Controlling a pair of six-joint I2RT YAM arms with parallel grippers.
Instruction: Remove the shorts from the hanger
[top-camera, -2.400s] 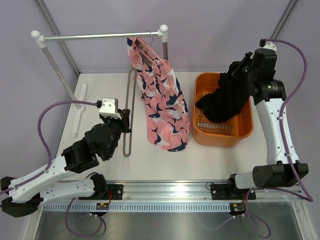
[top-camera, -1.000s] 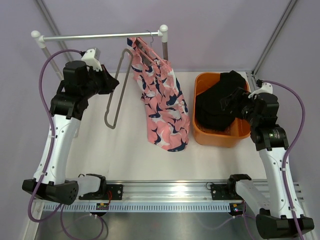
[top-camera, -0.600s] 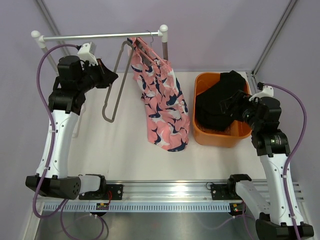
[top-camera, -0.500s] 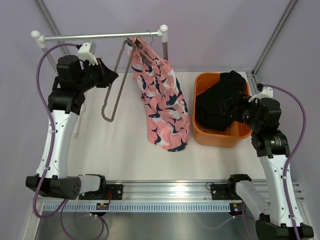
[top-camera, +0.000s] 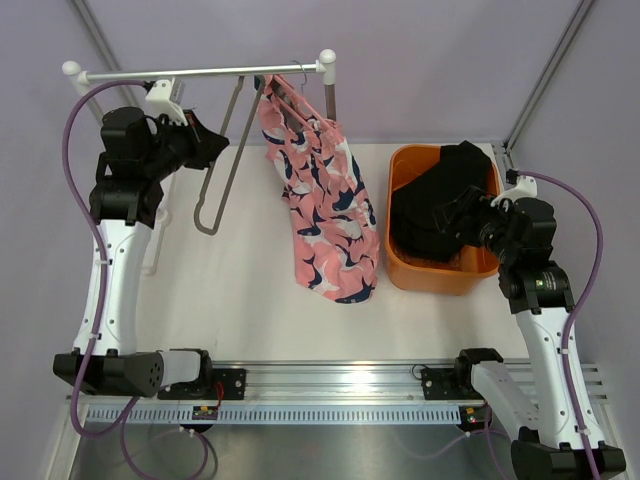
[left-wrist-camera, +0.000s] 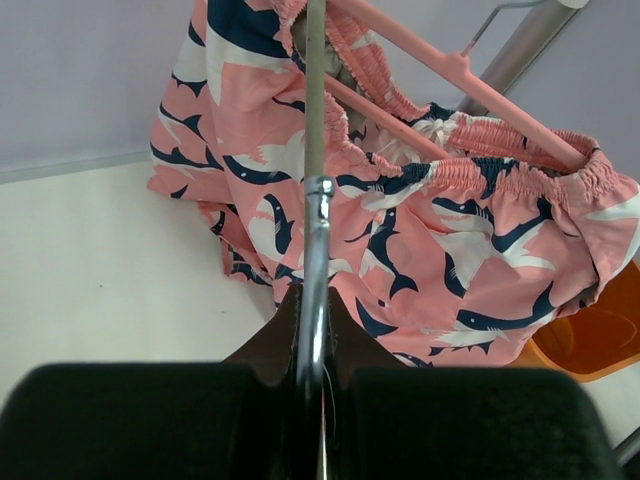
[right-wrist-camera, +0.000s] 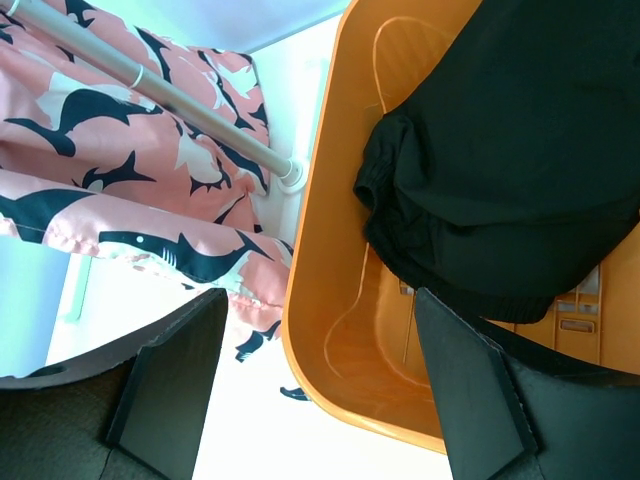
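**Top external view.** Note that the left end effector (top-camera: 210, 150) has risen slightly to just under the silver metal rail (top-camera: 200, 72). It carries the grey hanger (top-camera: 225, 165), which is bare, and the hook end is now near the rail. The right end effector (top-camera: 470, 222) has let go of the crumpled black shorts (top-camera: 440, 205). They now lie in the orange plastic basket (top-camera: 440, 278) on the white table (top-camera: 250, 300). Treat the removal as done; only rehanging the empty hanger appears to remain.

**Left wrist view.** Confirm that the left fingers (left-wrist-camera: 120, 420) are clamped hard on the hanger's bar, with no gap showing. A separate pair of pink shark-print shorts (left-wrist-camera: 480, 230) hangs beyond on a pink plastic hanger (left-wrist-camera: 450, 65).

**Right wrist view.** Verify that the right fingers (right-wrist-camera: 170, 380) are spread wide with nothing between them. The black shorts rest inside the basket below.
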